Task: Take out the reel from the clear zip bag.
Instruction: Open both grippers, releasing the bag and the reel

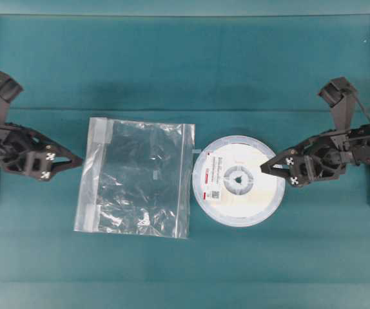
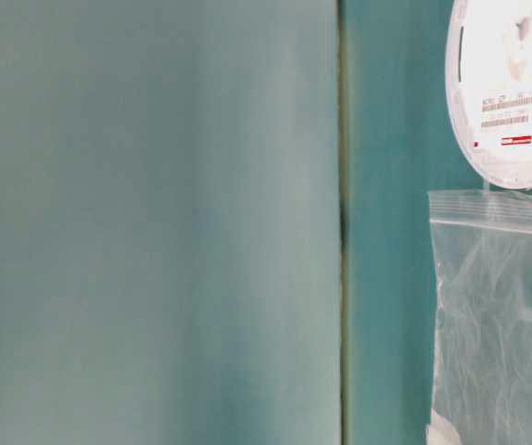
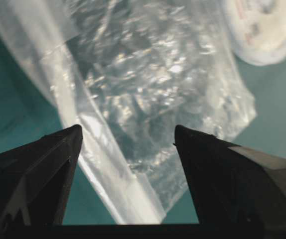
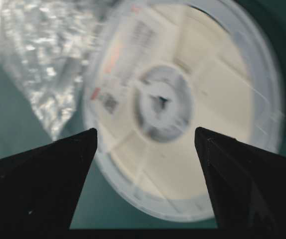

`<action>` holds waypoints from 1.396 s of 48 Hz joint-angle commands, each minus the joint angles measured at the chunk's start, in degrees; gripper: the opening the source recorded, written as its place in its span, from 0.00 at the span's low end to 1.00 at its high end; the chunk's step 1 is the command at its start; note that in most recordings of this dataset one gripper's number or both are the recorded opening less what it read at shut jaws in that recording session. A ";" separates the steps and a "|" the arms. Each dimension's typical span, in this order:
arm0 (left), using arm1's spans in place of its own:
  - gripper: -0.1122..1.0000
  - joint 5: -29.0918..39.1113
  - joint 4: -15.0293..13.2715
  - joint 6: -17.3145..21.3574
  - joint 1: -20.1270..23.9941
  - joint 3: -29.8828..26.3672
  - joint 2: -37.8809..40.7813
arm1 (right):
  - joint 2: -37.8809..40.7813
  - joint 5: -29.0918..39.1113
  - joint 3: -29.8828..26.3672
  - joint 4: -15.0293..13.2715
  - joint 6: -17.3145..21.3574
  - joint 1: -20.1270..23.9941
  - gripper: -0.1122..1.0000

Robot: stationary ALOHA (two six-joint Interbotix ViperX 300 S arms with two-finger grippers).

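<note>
Reel lies outside clear zip bag (apparently just touching).

In the table-level view the reel is cut off by the top and right edges, and the clear zip bag runs off the right and bottom edges, with neither gripper in that view. The right wrist view shows the reel blurred, its label print unreadable. In the left wrist view the reel is clipped by the top right corner, and the bag's top is cut off.
</note>
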 commanded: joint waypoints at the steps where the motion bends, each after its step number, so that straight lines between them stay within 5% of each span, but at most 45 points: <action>1: 0.90 1.67 0.26 2.20 -0.18 -0.35 -3.43 | -1.14 -0.18 -2.29 -1.05 -2.64 0.35 0.95; 20: 0.90 8.09 0.26 12.13 -0.79 -0.35 -17.31 | -2.29 0.18 -6.50 -2.55 -17.40 3.60 0.95; 37: 0.90 8.09 0.26 18.90 -4.92 -0.62 -18.98 | -5.10 -0.70 -7.73 -2.81 -23.47 5.45 0.95; 45: 0.90 7.91 0.26 22.68 -6.15 -0.88 -19.86 | -7.29 -3.25 -7.82 -7.21 -33.22 8.26 0.95; 50: 0.90 7.82 0.26 27.69 -6.33 -1.14 -21.01 | -8.44 -5.63 -7.91 -7.38 -38.14 8.70 0.95; 59: 0.90 7.82 0.26 36.21 -6.33 -1.76 -23.64 | -9.49 -6.77 -7.56 -7.38 -39.29 8.61 0.95; 67: 0.90 7.82 0.26 38.23 -6.33 -2.37 -25.31 | -9.93 -6.94 -7.47 -7.38 -39.29 8.53 0.95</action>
